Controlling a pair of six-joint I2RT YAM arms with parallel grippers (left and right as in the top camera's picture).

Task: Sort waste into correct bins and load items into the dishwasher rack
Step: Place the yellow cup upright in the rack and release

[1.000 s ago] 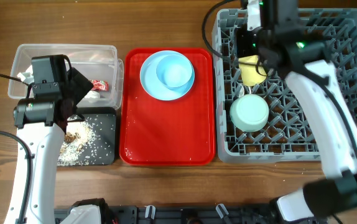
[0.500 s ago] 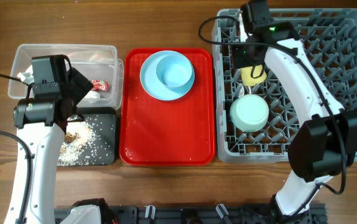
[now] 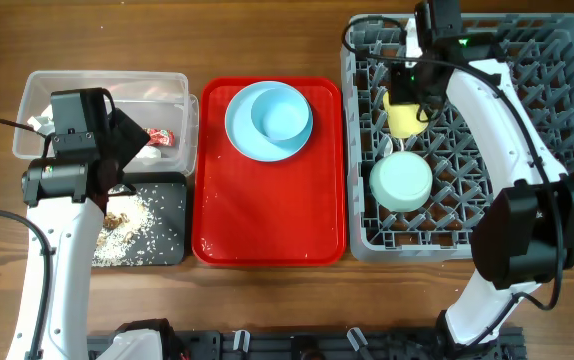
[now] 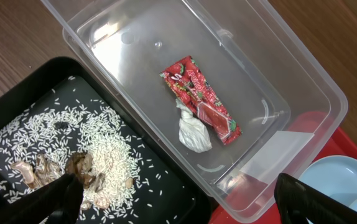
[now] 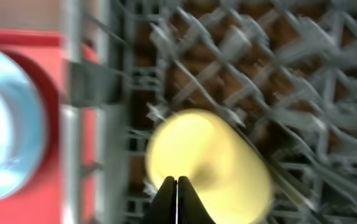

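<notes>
The red wrapper and the white tissue lie in the clear tub. Rice scraps are spread in the black tray. My left gripper is open and empty above the edge where tub and tray meet, and it also shows in the overhead view. The blue plate sits on the red tray. The yellow cup and the upturned mint bowl are in the grey rack. My right gripper is shut and empty just over the cup. Fork and spoon are not in view.
The red serving tray lies between the bins and the rack. The clear tub sits behind the black tray at the left. The rack's upright pegs surround the right gripper.
My right arm has come down over the yellow cup in the rack. The cup stays in the rack. The left arm has not moved.
</notes>
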